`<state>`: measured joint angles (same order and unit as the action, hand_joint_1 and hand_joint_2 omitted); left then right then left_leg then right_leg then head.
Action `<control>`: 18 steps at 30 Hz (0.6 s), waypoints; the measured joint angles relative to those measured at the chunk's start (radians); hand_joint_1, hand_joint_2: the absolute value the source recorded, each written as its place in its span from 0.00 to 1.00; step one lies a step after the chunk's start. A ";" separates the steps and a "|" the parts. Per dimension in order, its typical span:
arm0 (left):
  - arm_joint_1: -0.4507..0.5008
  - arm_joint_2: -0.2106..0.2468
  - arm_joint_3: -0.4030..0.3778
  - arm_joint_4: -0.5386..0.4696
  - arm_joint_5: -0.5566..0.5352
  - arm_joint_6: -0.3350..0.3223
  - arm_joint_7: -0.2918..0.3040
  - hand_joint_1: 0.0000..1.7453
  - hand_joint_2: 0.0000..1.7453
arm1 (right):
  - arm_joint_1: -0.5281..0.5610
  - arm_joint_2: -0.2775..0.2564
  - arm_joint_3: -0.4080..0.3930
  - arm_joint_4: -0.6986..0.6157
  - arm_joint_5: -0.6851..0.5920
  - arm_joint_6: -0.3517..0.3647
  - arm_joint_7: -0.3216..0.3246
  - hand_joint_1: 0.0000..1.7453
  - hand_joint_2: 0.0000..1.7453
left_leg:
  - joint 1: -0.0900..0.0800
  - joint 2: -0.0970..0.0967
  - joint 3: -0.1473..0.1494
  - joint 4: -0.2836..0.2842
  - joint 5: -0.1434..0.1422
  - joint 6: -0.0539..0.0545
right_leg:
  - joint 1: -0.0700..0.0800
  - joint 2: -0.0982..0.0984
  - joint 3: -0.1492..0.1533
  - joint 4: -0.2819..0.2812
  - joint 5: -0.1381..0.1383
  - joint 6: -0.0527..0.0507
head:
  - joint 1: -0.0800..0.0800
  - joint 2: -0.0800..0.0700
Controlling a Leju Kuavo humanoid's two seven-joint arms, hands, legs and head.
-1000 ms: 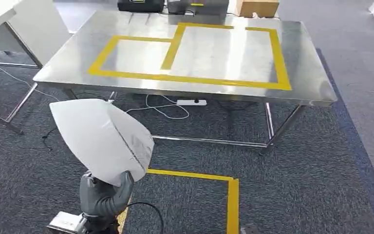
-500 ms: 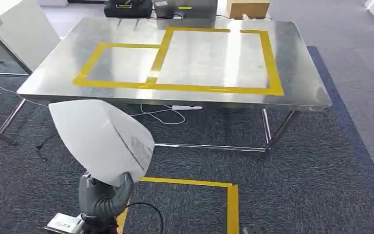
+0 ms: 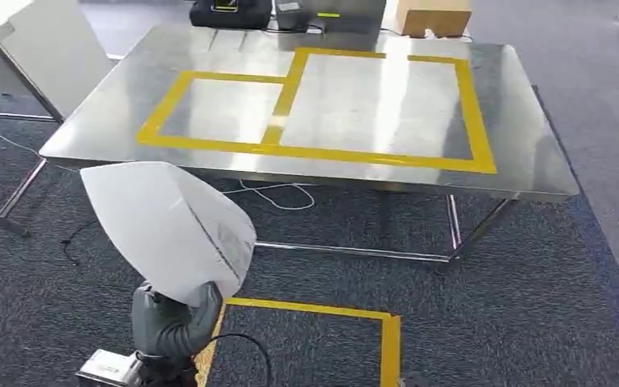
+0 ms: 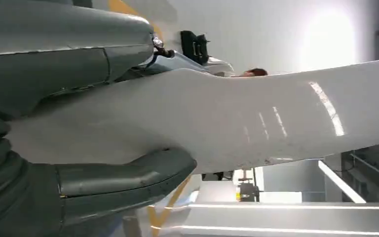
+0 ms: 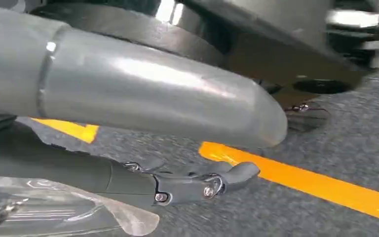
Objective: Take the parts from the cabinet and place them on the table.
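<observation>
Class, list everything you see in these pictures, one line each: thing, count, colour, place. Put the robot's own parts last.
Table: one, steel, ahead of the robot.
Tape outlines: two adjoining, yellow, on the tabletop.
Floor tape: one corner, yellow, on the carpet.
Box: one, brown, beyond the table's far edge.
Cable: one, white, on the carpet under the table.
Part: one, white, in the left hand.
Left hand: grey, grips the part from below.
Right hand: grey, a clear bag beside it.

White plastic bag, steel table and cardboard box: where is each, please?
White plastic bag [image 3: 169, 230], head view, middle of its face.
Steel table [image 3: 524, 153], head view, bare right part.
Cardboard box [image 3: 434, 16], head view, front face.
</observation>
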<state>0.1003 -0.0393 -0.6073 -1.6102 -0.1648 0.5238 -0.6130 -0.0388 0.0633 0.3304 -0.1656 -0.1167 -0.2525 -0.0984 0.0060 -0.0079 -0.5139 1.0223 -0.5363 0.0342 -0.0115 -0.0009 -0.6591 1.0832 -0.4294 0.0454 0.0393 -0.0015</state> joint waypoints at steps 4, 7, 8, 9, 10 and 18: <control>-0.002 0.000 0.000 0.000 0.000 -0.001 0.001 1.00 1.00 | -0.004 0.000 0.000 0.000 0.000 0.000 0.002 0.00 0.00 | -0.006 0.002 0.005 -0.008 -0.017 -0.022 | 0.007 0.002 0.041 -0.049 -0.043 -0.021 | -0.009 0.000; -0.005 0.000 0.000 -0.001 0.000 -0.002 0.000 1.00 1.00 | 0.000 0.000 0.000 0.000 0.001 -0.001 0.000 0.00 0.00 | -0.005 0.004 0.007 0.028 -0.043 -0.039 | -0.001 0.001 0.068 -0.062 -0.053 -0.041 | -0.016 0.000; -0.007 0.000 0.000 -0.001 0.000 -0.002 0.000 1.00 1.00 | -0.002 0.000 0.000 0.000 0.001 -0.001 0.000 0.00 0.00 | -0.003 0.004 -0.032 0.099 -0.071 -0.044 | -0.001 0.001 0.074 -0.062 -0.058 -0.047 | -0.020 0.000; -0.005 0.001 0.000 -0.001 0.000 -0.002 0.000 1.00 1.00 | -0.004 0.000 0.000 0.000 0.001 -0.001 0.000 0.00 0.00 | -0.001 0.004 -0.081 0.180 -0.100 -0.047 | 0.000 0.001 0.079 -0.062 -0.063 -0.048 | -0.021 0.000; -0.003 0.002 0.000 -0.001 0.000 -0.002 0.000 1.00 1.00 | -0.004 0.000 0.000 0.000 0.001 0.001 0.000 0.00 0.00 | -0.001 0.004 -0.133 0.259 -0.119 -0.049 | 0.000 0.001 0.085 -0.062 -0.070 -0.049 | -0.019 0.000; -0.002 0.006 0.000 0.000 0.000 -0.003 0.000 1.00 1.00 | -0.003 0.000 0.000 0.000 0.001 0.000 0.002 0.00 0.00 | -0.015 0.005 -0.097 0.029 0.064 -0.015 | 0.002 0.006 0.139 -0.065 -0.125 -0.024 | -0.016 0.000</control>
<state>0.0986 -0.0336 -0.6069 -1.6102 -0.1644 0.5203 -0.6127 -0.0421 0.0637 0.3300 -0.1656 -0.1160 -0.2522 -0.0969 -0.0092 -0.0031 -0.6114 1.0515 -0.4722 0.0188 -0.0094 0.0047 -0.5197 1.0178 -0.5540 0.0211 0.0232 -0.0015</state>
